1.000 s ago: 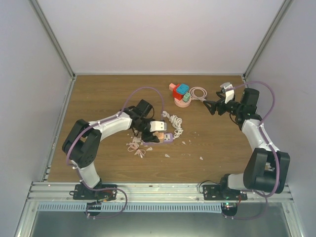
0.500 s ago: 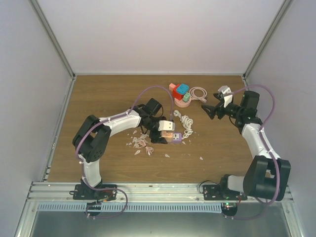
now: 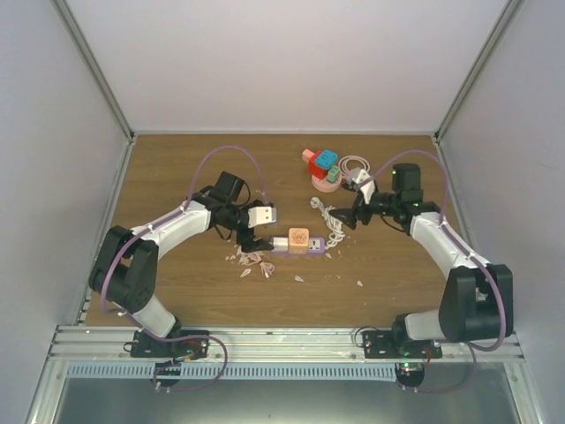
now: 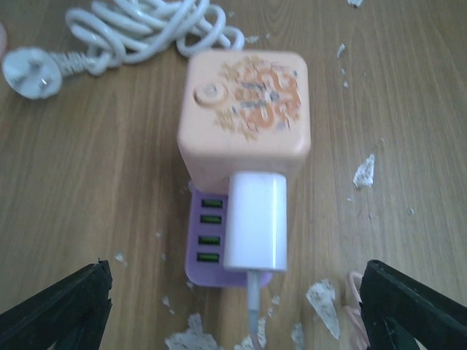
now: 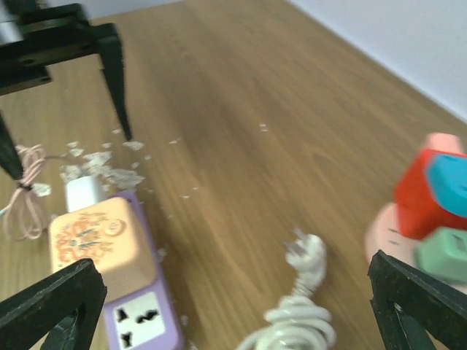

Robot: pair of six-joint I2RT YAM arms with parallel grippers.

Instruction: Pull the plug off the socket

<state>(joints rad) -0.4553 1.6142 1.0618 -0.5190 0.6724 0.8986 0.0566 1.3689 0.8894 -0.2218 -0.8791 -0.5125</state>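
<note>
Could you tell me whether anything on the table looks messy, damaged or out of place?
Yes: pale torn scraps lie scattered over the wood around the socket cube, like litter. The white plug is still seated in the cube's side.

Our two white-and-black jointed arms, purple cables looping alongside, black two-finger grippers, black bases bolted down.

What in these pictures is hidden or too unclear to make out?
- Plug, left wrist view: its prongs are hidden inside the peach cube; its cord runs off the bottom edge.
- Purple socket strip, left wrist view: mostly covered by the cube and plug.
- Colored blocks, right wrist view: blurred and cut by the right edge.
- White scraps, top view: too small to identify.
- Left claw, left wrist view: only the fingertips show at the bottom corners.
</note>
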